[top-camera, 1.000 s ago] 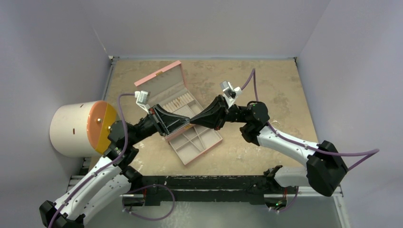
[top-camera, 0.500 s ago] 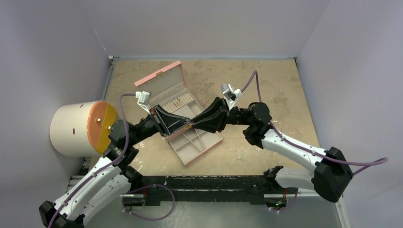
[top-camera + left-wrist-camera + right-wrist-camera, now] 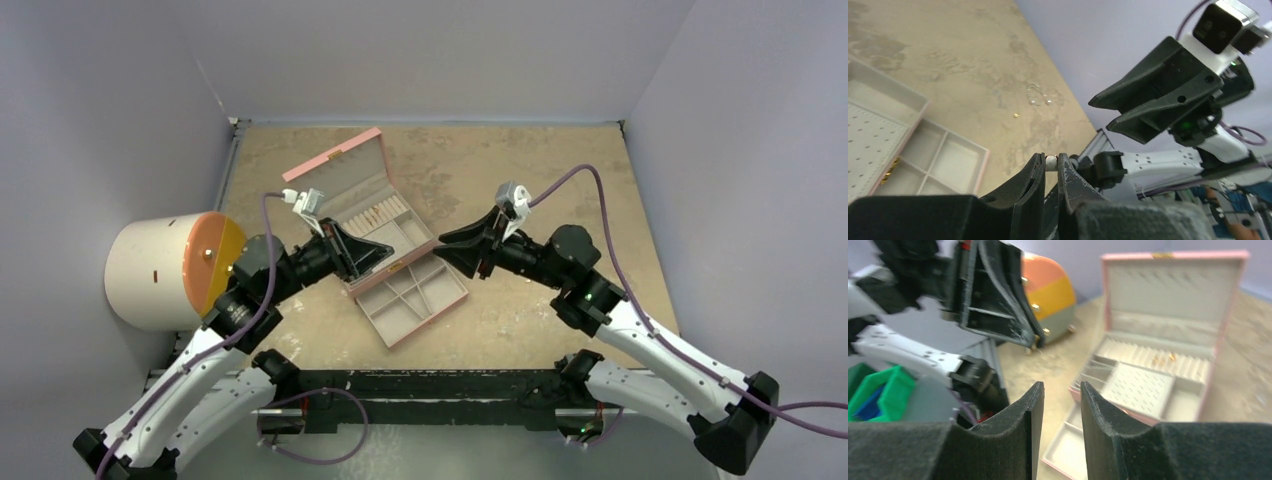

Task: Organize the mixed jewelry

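My left gripper [image 3: 1050,156] is shut on a tiny white bead piece [image 3: 1051,162], pinched at the very fingertips. In the top view it hovers over the open pink box [image 3: 400,318]. My right gripper [image 3: 1061,385] is open with nothing between its fingers, and hangs right of the box [image 3: 455,252], facing the left one. Of the mixed jewelry, thin clear pieces [image 3: 1037,95] and a small gold bit [image 3: 1016,115] lie on the table. Gold rings [image 3: 1163,359] sit in the box's ring rolls. The gold piece [image 3: 890,170] beside the dotted pad is the clasp on the box's front.
The box's lid [image 3: 335,165] stands open toward the back left. A cream cylinder with an orange and yellow face [image 3: 165,270] lies at the left edge. Walls close in the table on three sides. A green bin [image 3: 878,390] shows beyond the near edge.
The right gripper has opened and pulled back to the right, away from the left gripper's tips. The left gripper stays shut on the bead piece and has shifted slightly.
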You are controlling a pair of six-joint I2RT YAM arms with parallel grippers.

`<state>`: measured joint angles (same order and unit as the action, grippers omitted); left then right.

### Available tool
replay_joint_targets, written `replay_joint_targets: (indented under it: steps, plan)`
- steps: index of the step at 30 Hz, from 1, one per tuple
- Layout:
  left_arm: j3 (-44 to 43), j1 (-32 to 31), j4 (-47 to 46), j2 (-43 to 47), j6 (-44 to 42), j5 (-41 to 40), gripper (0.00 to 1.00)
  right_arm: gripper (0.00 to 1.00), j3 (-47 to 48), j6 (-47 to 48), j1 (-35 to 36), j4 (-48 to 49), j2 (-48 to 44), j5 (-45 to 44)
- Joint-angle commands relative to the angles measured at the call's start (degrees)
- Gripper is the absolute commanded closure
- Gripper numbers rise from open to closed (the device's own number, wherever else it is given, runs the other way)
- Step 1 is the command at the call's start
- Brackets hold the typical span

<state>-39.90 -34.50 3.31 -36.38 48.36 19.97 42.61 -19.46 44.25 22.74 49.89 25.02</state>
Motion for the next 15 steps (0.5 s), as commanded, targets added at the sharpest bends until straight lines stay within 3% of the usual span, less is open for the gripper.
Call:
replay_joint_targets:
  steps: [1, 9, 15]
  plan:
    - [-6.7, 0.2, 12.1, -3.7, -6.4, -8.4, 1.0, 0.64, 0.9, 5.2, 0.0, -13.4, -1.3, -14.6]
    - [-18.3, 0.2, 26.6, -17.4, -9.1, -18.2, 1.0, 0.65, -0.5, 4.2, 0.0, -18.2, -1.2, -19.6]
    - [-24.1, 0.2, 33.9, -27.0, -11.9, -18.3, 1.0, 0.65, -1.3, 3.9, 0.0, -19.8, -1.5, -20.4]
